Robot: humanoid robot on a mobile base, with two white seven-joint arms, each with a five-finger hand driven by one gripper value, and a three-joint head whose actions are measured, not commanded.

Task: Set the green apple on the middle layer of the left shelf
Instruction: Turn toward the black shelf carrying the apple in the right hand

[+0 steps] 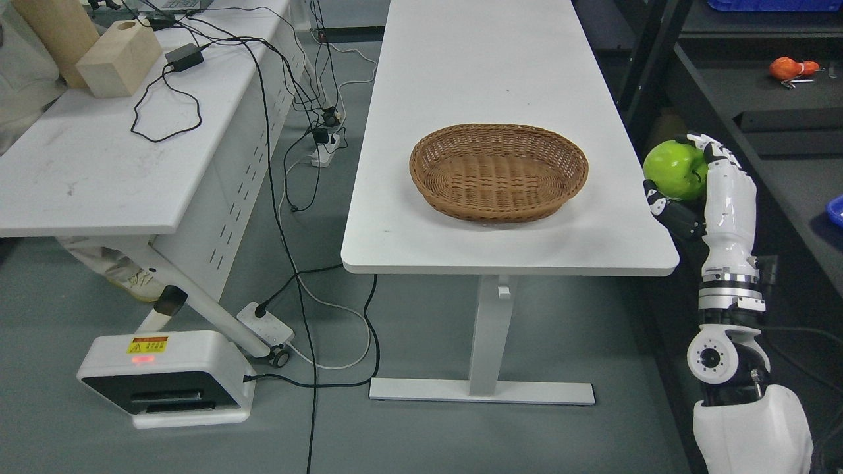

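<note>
My right hand (691, 191) holds a green apple (674, 170), fingers curled around it. The hand is raised just off the right edge of the white table (500, 79), beyond its front right corner. The arm comes up from the lower right. An empty wicker basket (498, 170) sits on the table to the left of the apple. A dark shelf unit (757, 85) stands to the right of the hand. My left hand is out of view.
An orange object (792, 68) lies on the dark shelf at upper right, and a blue item (835, 212) shows at the right edge. A second white table (99, 145) at left carries wooden blocks (118, 59) and cables. A white floor device (164, 378) and power strips lie on the floor.
</note>
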